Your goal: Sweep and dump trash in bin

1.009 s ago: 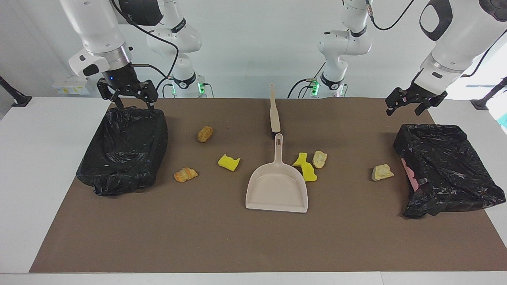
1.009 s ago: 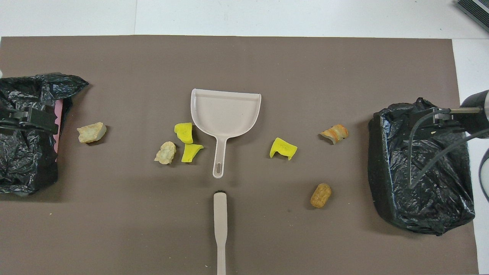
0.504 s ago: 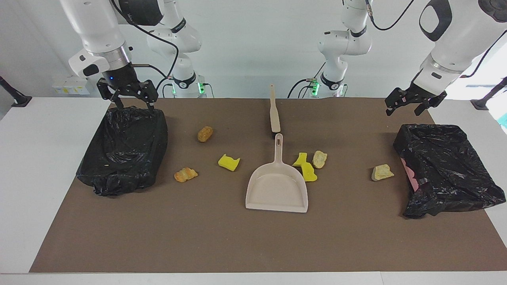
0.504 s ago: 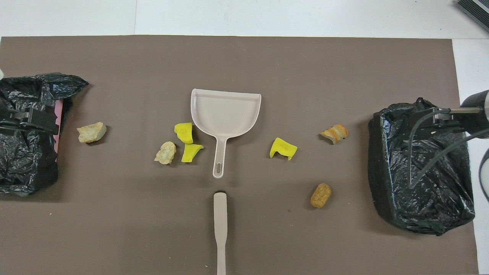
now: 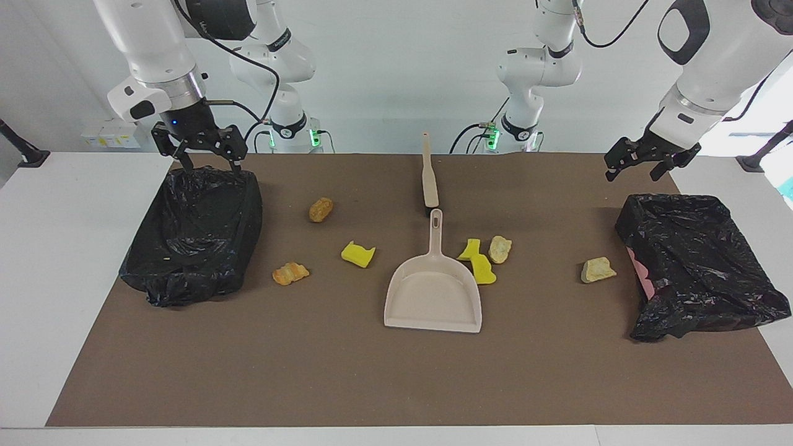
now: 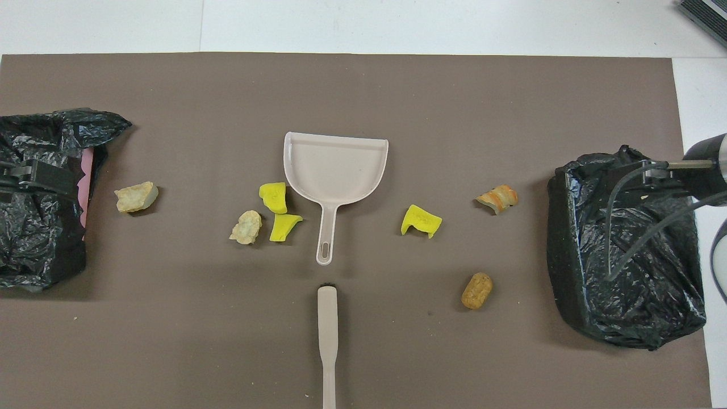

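Brown mat [image 5: 347, 371] lies bare from dustpan [image 5: 433, 297] to its robot-far edge.

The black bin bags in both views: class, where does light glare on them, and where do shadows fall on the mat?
Facing view: white glints speckle the crinkled bag under the right tool and the bag below the left tool. Overhead view: the same sheen streaks both bags, and soft, short shadows edge the dustpan and each trash lump.
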`<state>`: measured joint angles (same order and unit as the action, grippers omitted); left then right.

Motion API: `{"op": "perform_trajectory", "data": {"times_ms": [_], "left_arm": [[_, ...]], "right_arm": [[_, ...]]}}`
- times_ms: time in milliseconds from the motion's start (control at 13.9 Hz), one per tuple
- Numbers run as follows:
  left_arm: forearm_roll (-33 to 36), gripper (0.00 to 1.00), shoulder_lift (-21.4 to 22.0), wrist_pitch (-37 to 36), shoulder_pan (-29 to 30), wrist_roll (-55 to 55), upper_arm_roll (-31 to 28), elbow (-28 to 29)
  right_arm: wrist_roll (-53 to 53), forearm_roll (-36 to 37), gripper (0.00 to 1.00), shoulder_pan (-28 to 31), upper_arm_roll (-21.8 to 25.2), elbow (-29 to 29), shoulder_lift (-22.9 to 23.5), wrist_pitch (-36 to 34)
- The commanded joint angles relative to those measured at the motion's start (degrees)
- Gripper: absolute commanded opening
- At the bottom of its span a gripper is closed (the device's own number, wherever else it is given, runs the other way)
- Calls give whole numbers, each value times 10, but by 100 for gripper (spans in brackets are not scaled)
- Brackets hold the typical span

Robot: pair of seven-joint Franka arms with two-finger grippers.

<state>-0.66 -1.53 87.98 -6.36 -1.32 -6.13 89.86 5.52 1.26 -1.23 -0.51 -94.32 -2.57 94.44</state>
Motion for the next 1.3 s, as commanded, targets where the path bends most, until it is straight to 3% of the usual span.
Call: {"op": "perform_trajectory", "data": {"times_ms": [0, 432, 1225], "left_arm": [[9, 100, 12, 7, 1, -2, 2, 13], [9, 100, 12, 7, 1, -2, 2, 13], [9, 100, 12, 5, 2, -1, 2, 14]], "right_arm": [[-10, -6, 100, 0, -5, 9, 5, 7], [77, -5, 100, -31, -12, 9, 8, 21], [238, -6, 100, -159, -12, 12, 87, 83]]}}
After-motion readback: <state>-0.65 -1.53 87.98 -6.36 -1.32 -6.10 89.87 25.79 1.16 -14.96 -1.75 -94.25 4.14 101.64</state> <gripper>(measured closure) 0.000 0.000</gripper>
